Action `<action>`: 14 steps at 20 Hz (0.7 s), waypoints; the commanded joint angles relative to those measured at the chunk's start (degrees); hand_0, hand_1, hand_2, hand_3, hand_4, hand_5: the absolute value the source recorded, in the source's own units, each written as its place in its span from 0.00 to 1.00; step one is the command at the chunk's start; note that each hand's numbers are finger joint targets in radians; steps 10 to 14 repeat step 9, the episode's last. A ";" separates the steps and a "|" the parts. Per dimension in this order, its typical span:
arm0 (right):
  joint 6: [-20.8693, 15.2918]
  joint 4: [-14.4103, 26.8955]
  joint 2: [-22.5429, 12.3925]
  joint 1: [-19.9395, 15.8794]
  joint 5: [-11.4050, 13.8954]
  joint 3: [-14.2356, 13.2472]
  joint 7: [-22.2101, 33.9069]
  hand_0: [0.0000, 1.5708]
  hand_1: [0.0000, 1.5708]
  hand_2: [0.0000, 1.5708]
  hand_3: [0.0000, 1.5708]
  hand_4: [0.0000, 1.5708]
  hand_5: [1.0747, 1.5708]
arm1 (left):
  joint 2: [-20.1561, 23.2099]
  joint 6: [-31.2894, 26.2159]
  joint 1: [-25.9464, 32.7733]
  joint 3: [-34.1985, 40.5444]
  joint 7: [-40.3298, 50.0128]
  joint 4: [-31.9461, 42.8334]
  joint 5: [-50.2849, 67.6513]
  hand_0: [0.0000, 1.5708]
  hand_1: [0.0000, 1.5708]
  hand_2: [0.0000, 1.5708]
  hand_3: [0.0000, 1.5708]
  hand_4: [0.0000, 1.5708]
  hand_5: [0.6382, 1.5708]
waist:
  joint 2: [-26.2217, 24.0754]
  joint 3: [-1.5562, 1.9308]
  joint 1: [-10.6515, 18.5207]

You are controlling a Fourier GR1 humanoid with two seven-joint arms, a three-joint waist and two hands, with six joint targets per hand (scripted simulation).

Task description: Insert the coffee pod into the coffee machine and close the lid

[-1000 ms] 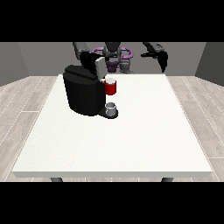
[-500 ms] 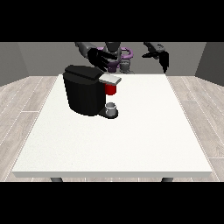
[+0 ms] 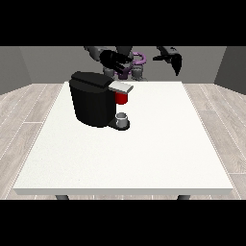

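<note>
The black coffee machine (image 3: 93, 98) stands on the white table (image 3: 144, 153) at the back left. Its grey lid (image 3: 121, 87) lies flat over a red thing at the machine (image 3: 121, 98). A small grey thing (image 3: 122, 117) sits on the machine's base under the spout. The hand at the view's left (image 3: 115, 59) hovers above and behind the lid, apart from it. The hand at the view's right (image 3: 171, 58) is raised behind the table's far edge with relaxed fingers, holding nothing.
The robot's torso (image 3: 130, 65) stands behind the far table edge. Wooden floor surrounds the table.
The hand at the view's left has moved towards the view's right, above the machine. The grey lid now lies lower and flatter over the red thing.
</note>
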 commanded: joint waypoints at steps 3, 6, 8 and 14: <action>4.14 -3.62 2.95 5.88 -2.66 2.48 -5.24 0.00 0.00 0.00 0.00 0.22 1.00 | -2.26 1.38 4.18 -0.99 -3.32 0.06 -0.46 0.00 0.00 0.00 0.00 0.12 1.00 | -3.55 0.00 -2.44; 1.03 -6.95 3.67 14.59 -10.04 6.44 -4.31 0.00 0.00 0.00 0.00 0.18 1.00 | -2.35 1.79 5.92 -1.35 -1.49 1.75 -1.21 0.00 0.00 0.00 0.00 0.12 1.00 | -8.29 0.02 -4.26; -1.50 -9.35 3.70 20.40 -12.32 9.91 -3.67 0.00 0.00 0.00 0.00 0.16 1.00 | -0.27 0.68 6.44 1.02 -1.65 3.99 0.14 0.00 0.00 0.00 0.00 0.12 1.00 | -10.09 0.01 -6.53; -1.13 -9.55 3.71 23.95 -11.19 10.68 -5.92 0.00 0.00 0.00 0.00 0.10 1.00 | -1.29 1.41 7.48 0.74 -1.36 3.16 0.27 0.00 0.00 0.00 0.00 0.12 1.00 | -10.77 0.01 -7.25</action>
